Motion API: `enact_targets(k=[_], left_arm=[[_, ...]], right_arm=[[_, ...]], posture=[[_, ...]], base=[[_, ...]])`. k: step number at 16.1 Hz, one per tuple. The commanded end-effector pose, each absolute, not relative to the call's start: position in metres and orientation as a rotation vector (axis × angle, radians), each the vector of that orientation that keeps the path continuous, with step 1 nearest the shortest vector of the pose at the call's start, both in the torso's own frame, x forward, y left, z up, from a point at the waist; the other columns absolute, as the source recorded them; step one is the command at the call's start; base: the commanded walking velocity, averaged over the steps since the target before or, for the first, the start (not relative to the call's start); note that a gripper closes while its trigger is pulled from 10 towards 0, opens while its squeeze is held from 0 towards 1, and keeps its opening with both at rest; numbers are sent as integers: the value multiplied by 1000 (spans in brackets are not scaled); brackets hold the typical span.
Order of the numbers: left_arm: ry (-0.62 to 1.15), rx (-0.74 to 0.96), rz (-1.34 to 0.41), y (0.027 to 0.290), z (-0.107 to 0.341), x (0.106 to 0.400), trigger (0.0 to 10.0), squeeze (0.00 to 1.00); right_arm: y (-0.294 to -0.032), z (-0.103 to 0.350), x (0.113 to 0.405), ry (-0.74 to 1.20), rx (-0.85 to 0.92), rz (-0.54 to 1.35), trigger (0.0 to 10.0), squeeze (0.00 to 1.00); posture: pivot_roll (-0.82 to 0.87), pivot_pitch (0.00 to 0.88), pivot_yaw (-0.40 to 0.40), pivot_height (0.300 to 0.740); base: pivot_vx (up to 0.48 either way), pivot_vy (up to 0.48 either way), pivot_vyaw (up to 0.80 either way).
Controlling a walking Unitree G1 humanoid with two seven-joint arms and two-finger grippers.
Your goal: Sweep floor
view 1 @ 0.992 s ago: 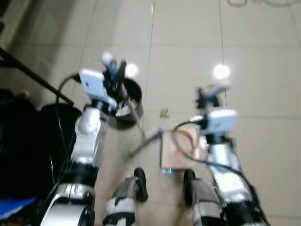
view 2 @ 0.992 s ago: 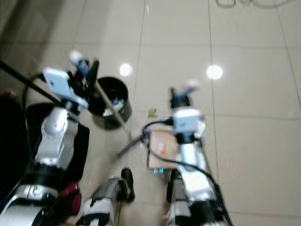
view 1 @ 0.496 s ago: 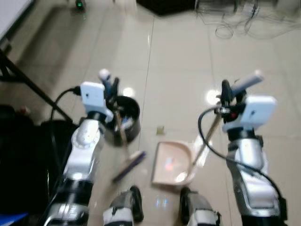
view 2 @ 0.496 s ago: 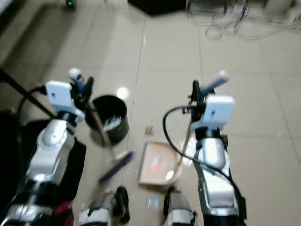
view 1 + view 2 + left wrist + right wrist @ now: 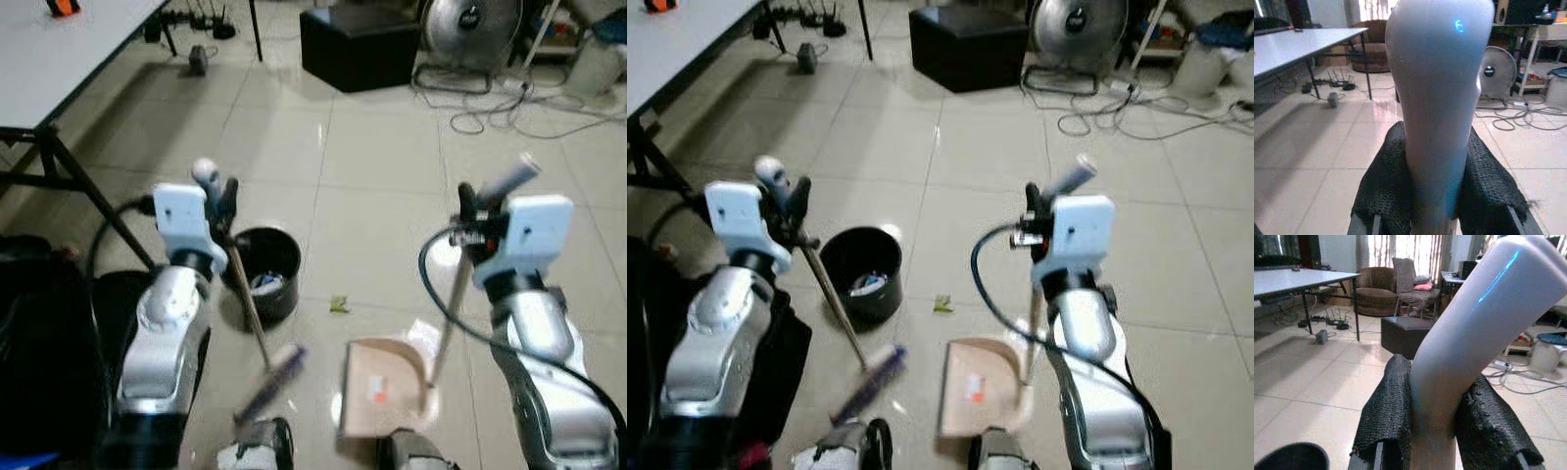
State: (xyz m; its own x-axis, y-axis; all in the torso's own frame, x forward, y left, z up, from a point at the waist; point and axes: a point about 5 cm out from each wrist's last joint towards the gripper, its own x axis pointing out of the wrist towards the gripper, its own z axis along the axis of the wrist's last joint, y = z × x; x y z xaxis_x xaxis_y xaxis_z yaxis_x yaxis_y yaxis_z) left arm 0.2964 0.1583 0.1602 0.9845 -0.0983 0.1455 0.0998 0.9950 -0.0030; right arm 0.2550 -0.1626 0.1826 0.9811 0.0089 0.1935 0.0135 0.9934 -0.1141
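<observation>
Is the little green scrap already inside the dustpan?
No, the green scrap lies on the bare floor between the black bin and the dustpan, apart from both.

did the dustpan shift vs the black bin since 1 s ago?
Cannot tell: the camera tilted up and earlier frames are blurred. The dustpan lies on the floor right of the black bin, as before.

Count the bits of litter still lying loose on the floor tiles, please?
2: a small greenish scrap on the tile between the black bin and the dustpan, and a white crumpled piece at the dustpan's far right edge. Others may be hidden behind the arms.
</observation>
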Motion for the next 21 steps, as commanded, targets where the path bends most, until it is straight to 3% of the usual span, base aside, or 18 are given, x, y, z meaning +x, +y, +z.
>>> enact_targets(k=[1, 4, 9, 12, 19, 21], left_arm=[[-197, 24, -121, 155, 170, 293, 10000, 0], [-193, 72, -156, 151, 171, 294, 10000, 0], [-193, 103, -193, 144, 172, 294, 10000, 0], [-194, 107, -207, 142, 172, 295, 10000, 0], [-197, 107, -221, 137, 172, 294, 10000, 0], [-181, 101, -261, 133, 171, 295, 10000, 0]], right_arm=[[-160, 191, 250, -236, -129, 11, 10000, 0], [-164, 193, 249, -254, -172, -21, 10000, 0], [-171, 186, 245, -199, -132, -67, 10000, 0], [-171, 184, 244, -191, -99, -67, 10000, 0], [-170, 181, 244, -171, -111, -46, 10000, 0], [-170, 179, 244, -166, -113, -46, 10000, 0]], posture=[[-82, 85, 55, 740], [-88, 79, 55, 740], [-95, 77, 57, 740], [-96, 77, 59, 740], [-103, 80, 59, 740], [-103, 80, 60, 740]], base=[[0, 0, 0], [0, -112, 0], [0, -474, 0], [0, -472, -746], [0, -474, 0], [0, 0, 0]])
